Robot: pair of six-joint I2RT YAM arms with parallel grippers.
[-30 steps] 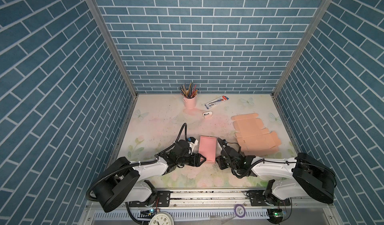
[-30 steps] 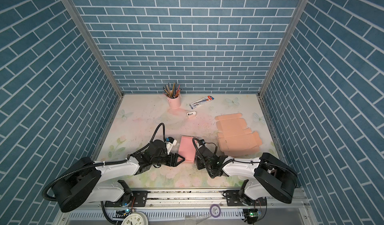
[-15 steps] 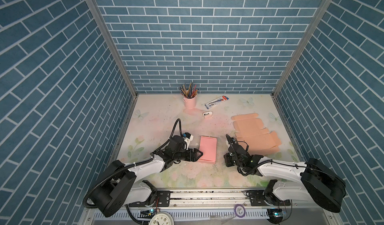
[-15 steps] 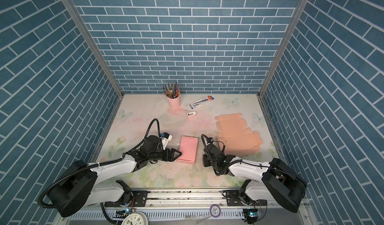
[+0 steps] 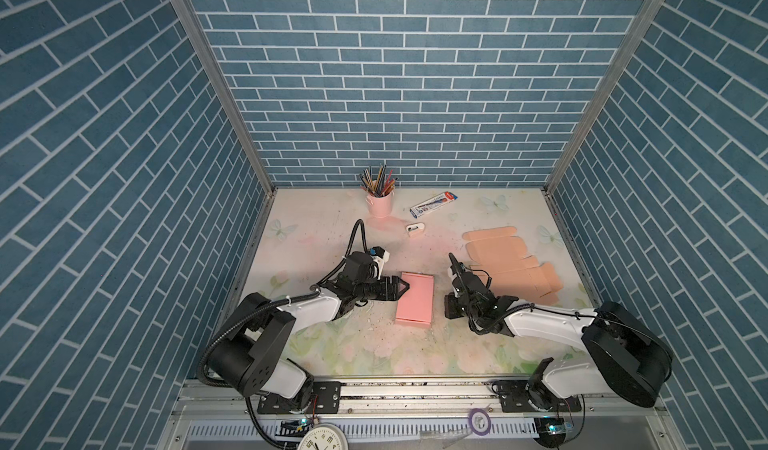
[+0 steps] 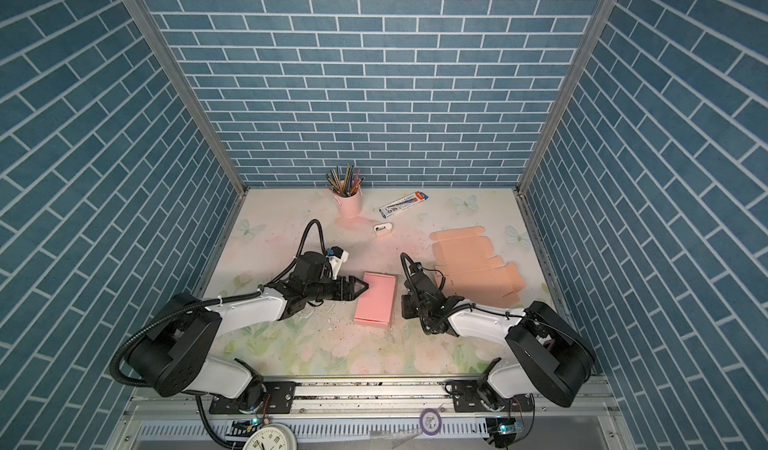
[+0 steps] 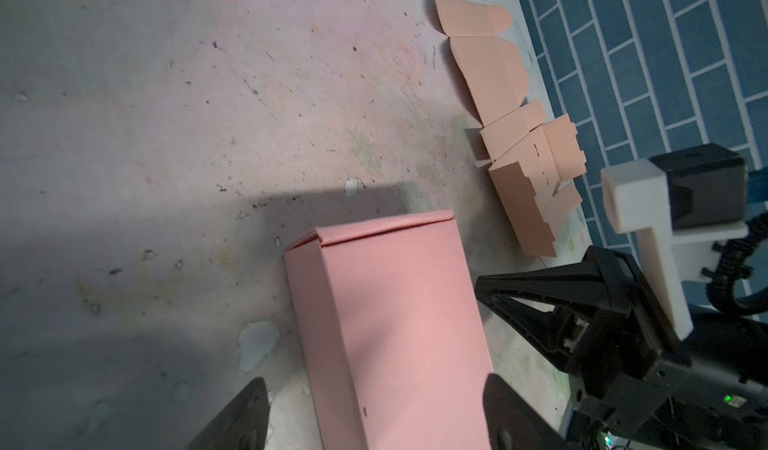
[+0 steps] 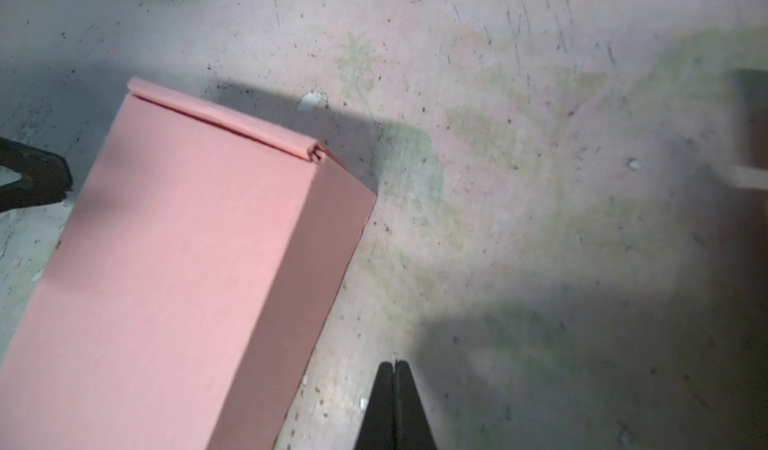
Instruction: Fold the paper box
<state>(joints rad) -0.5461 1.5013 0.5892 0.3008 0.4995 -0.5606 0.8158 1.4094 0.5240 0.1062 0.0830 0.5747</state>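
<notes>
Box [image 5: 414, 298] is lying closed mid-table [image 5: 332, 344] now that both arms are moving toward the back of the table: left pincer [image 5: 404, 290] is gaping wide at its edge, holding nothing; right pincer [image 8: 394, 369] is closing up empty. Folding is looking finished.

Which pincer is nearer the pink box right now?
Left. The left pincer is open, its tips straddling the left edge of the pink box. The right pincer is shut and sits off the box's right side, with a gap between them.
</notes>
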